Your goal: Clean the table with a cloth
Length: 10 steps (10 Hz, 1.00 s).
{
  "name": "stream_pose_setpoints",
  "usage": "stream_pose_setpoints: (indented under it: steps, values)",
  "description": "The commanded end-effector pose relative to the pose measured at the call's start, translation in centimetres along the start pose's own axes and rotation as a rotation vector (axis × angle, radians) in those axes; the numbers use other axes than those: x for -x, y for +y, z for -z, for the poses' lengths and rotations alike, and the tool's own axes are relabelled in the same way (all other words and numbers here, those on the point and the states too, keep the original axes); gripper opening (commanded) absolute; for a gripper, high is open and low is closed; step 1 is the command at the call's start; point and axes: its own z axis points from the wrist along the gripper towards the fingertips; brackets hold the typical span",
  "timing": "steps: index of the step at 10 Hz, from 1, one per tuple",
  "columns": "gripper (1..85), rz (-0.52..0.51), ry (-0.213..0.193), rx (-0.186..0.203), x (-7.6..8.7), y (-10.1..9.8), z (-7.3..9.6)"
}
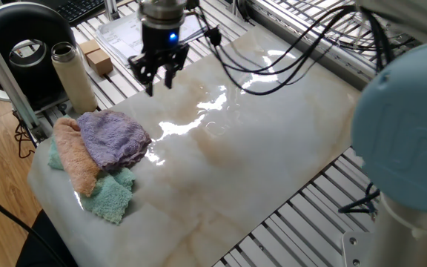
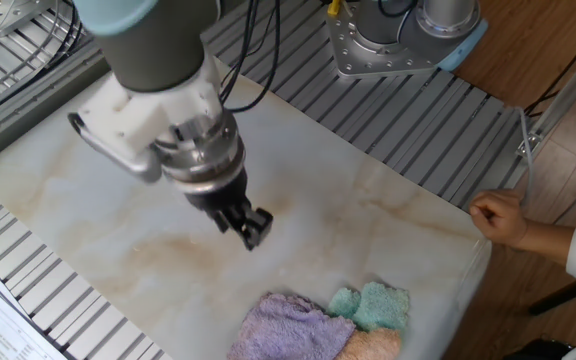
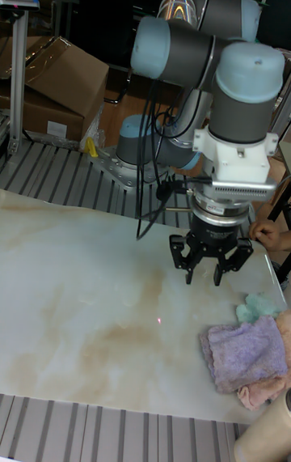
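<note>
The tabletop is a glossy cream marble slab with tan veins. At one end lies a pile of three small cloths: the purple cloth on top, a peach cloth beside it, a green cloth below.

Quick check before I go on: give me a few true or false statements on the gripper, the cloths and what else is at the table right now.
1. The gripper is open and holds nothing. True.
2. The purple cloth lies on top of the orange cloth and the green cloth. True.
3. The gripper is pressing the purple cloth onto the table. False: it hangs apart from the pile, not touching any cloth.
4. The cloths are spread across the middle of the table. False: they are piled near one corner.
5. A person's hand is at the table's edge. True.
</note>
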Motion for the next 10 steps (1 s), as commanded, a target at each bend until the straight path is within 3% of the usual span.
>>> stream_pose_setpoints:
  steps: [1,3,4,5,6,7,10]
  values:
    - [47.7,-0.048,-0.026,0.039,2.5,2.7,-2.5]
    - [46.3,-0.028,-0.004,0.065,2.0,3.4,-2.5]
    - [47.0,-0.025,-0.004,0.050,1.6,2.9,-2.8]
    - [49.7,-0.058,-0.019,0.060,1.8,4.2,-4.1]
    - [52.3,-0.087,-0.038,0.045,2.3,5.6,-5.7]
    - [53.7,-0.094,-0.040,0.030,2.6,6.1,-6.2]
    - [56.7,-0.045,-0.020,0.072,2.1,7.2,-6.2]
